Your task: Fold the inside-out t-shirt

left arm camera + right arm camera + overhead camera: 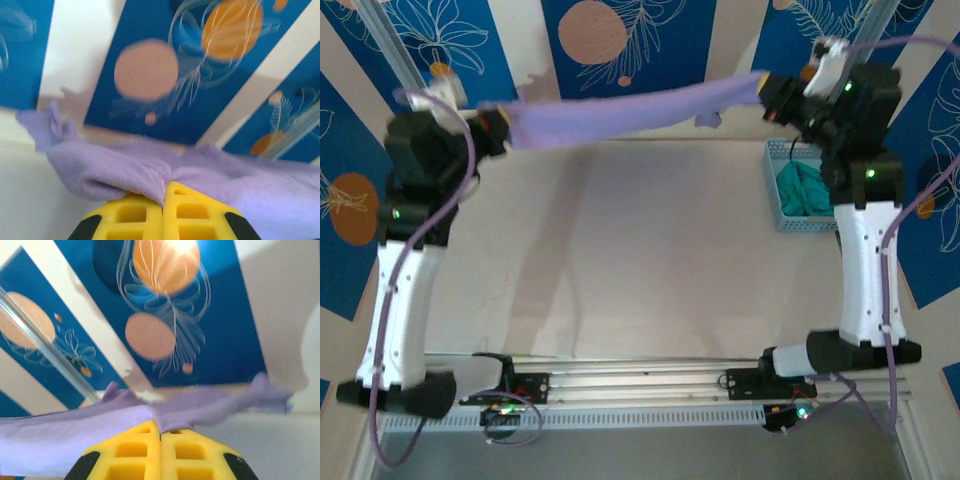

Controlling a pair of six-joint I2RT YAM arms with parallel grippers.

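Above the far edge of the table (650, 260), two robot grippers hang in the air with a lavender t-shirt (630, 115) stretched between them. The left gripper (498, 128) is over the table's far left corner, closed tight on one end of the shirt. In its wrist view the yellow fingers (135, 217) are pressed together with a rolled fold of purple cloth pinched at their tips. The right gripper (770, 95) is over the table's far right, a little higher, and is likewise clamped on the other end. Its yellow fingers (130, 455) meet with cloth caught between them.

The shirt hangs clear of the table as a long, narrow, bunched band that slopes gently up from left to right. A small flap droops near the right end. A faint shadow (555, 280) lies on the pale table surface below the shirt.

On the table's right side, beside the right arm, sits a light blue basket (772, 190) holding a teal garment (805, 188). Behind the table stands a backdrop (650, 35) of blue and white panels with orange circles.
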